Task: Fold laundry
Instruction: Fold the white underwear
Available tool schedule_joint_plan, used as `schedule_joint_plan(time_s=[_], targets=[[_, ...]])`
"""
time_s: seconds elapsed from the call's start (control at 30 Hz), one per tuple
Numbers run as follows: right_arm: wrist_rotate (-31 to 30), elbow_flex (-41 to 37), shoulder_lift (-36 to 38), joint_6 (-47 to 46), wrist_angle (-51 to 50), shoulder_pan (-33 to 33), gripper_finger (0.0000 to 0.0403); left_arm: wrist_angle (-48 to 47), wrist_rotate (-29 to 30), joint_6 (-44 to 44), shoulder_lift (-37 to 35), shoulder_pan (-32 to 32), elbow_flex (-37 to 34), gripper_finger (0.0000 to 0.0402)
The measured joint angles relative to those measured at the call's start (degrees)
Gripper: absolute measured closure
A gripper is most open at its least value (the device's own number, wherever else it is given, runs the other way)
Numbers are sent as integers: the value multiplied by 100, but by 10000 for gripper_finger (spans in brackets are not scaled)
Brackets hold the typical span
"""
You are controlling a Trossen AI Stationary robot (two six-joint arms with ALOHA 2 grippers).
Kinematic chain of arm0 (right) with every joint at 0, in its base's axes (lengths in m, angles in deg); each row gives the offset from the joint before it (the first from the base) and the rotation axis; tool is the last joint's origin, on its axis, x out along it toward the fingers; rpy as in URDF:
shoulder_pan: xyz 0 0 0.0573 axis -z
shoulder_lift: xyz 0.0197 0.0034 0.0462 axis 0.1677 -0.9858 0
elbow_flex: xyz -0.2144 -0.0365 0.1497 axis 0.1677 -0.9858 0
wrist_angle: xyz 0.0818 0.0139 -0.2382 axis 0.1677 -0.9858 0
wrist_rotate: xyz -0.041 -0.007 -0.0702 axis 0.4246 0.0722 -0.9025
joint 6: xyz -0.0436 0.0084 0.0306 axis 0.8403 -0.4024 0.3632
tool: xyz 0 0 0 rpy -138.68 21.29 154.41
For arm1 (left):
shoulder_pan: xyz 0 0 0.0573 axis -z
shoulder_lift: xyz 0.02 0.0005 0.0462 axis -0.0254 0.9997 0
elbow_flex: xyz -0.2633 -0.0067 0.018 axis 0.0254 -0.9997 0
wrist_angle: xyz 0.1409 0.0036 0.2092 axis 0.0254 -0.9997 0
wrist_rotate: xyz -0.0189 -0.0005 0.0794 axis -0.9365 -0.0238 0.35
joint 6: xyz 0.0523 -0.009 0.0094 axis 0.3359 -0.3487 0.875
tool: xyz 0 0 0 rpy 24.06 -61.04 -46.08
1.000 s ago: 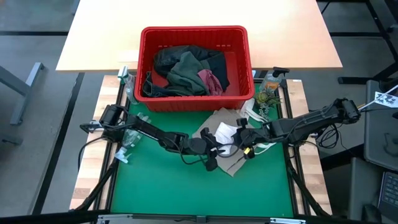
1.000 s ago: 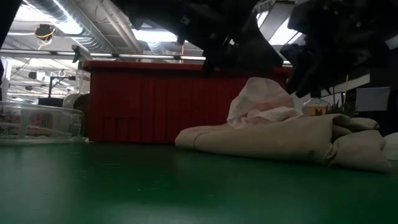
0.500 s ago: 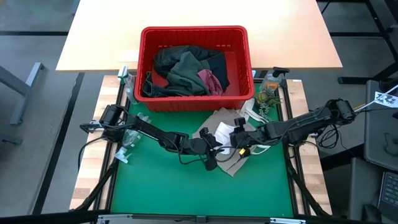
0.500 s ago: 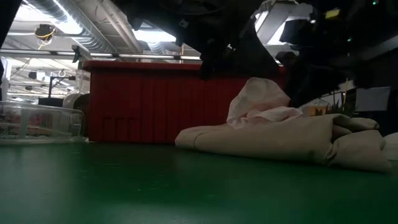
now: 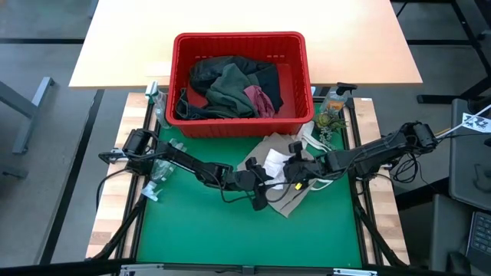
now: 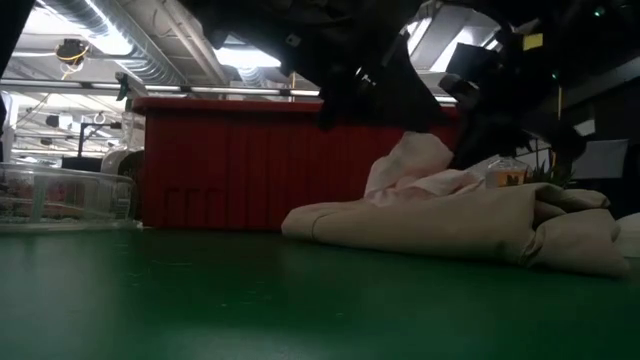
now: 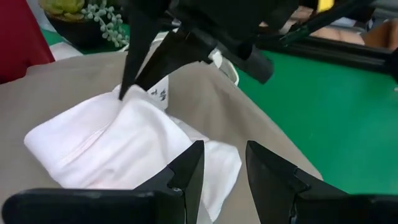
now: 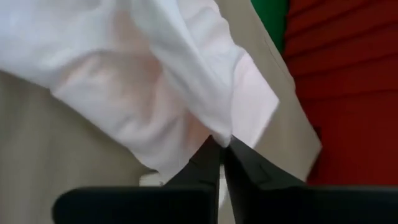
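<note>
Unreadable print on garment tag (image 7: 159, 94)

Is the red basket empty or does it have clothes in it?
It has clothes in it. The high view shows the basket holding a heap of dark, green and maroon clothes.

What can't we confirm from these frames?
- High view: the fold lines of the tan top under the white piece; both arms cover them.
- Low view: inside of the red basket; its wall blocks it.
- Right wrist view: how much white fabric the right tool has pinched; its fingers hide it.
</note>
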Motion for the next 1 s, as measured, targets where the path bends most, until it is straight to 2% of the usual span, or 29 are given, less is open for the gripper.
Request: schedule_joint_plan(time_s=[0.1, 0.27, 0.37, 0.47, 0.63, 0.73, 0.83, 1.0], targets=[[-264, 0, 35, 67, -245, 0, 383, 281, -6, 0, 0, 11, 0, 288], [-337, 4, 118, 67, -617, 0, 396, 588, 29, 37, 0, -23, 4, 288], [-331, 4, 120, 69, -702, 0, 389, 571, 300, -8, 0, -96, 4, 288], [-172, 4, 122, 70, -692, 1, 392, 394, 586, -357, 0, -179, 4, 288], [-93, 4, 120, 238, -726, 2, 398, 135, 707, -1127, 67, -312, 7, 288], [-92, 4, 120, 269, -738, 0, 392, 130, 619, -1340, 274, -332, 7, 288], [-92, 4, 118, 273, -772, 2, 393, 223, 367, -1344, 430, -282, 2, 288], [-88, 4, 118, 274, -791, 0, 398, 186, 307, -1222, 713, -134, 7, 288]])
